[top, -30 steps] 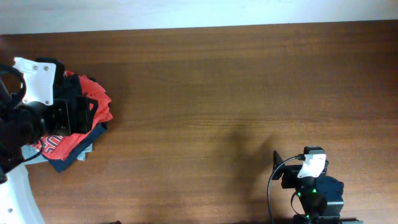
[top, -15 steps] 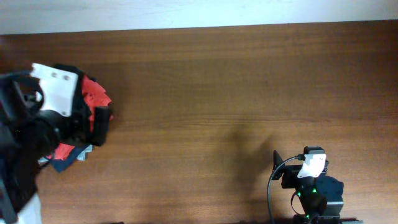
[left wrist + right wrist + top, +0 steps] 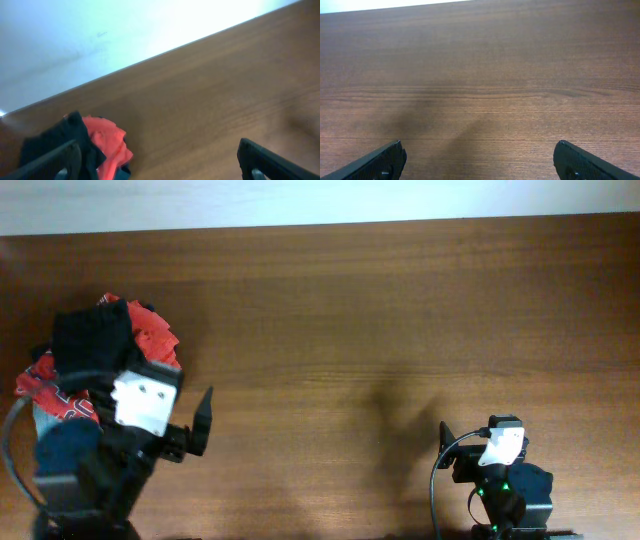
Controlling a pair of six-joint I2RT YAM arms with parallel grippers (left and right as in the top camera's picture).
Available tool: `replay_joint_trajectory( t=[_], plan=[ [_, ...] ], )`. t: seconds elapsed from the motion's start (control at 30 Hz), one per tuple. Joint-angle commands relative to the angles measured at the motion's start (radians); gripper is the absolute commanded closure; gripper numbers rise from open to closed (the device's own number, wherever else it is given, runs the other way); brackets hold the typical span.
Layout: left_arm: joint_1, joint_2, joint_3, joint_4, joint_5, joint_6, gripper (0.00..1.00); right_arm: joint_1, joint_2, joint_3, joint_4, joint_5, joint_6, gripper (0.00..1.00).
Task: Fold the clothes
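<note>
Sitting at the far left of the tabletop, the clothes are a stack with a dark folded square on top of a red shirt. They are stacked rather than spread, so I'd say they are already folded. Just near of that stack the left tool hangs with jaws wide and nothing in them, drawing back and leaving the dark piece on the stack. At the near right the right tool is also wide and empty, low over plain wood, probably waiting. The left arm covers the stack's near side. I can't make out sleeves or collar, nor what lies under the red shirt.
</note>
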Motion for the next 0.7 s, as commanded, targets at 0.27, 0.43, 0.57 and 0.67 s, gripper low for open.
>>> replay_joint_trajectory(
  t=[0.27, 0.43, 0.57, 0.67],
  plan=[
    [0.033, -0.452, -0.615, 0.243, 0.039, -0.128, 0.01, -0.005, -0.01, -0.007, 0.002, -0.006, 0.011, 0.01],
    [0.033, -0.591, -0.763, 0.258, 0.066, -0.155, 0.01, -0.005, -0.01, -0.007, 0.002, -0.006, 0.011, 0.01],
    [0.014, -0.657, -0.857, 0.272, 0.072, -0.154, 0.01, -0.005, -0.01, -0.007, 0.002, -0.006, 0.011, 0.01],
    [-0.007, -0.658, -0.885, 0.293, 0.072, -0.154, 0.01, -0.005, -0.01, -0.007, 0.002, -0.006, 0.011, 0.01]
  ],
)
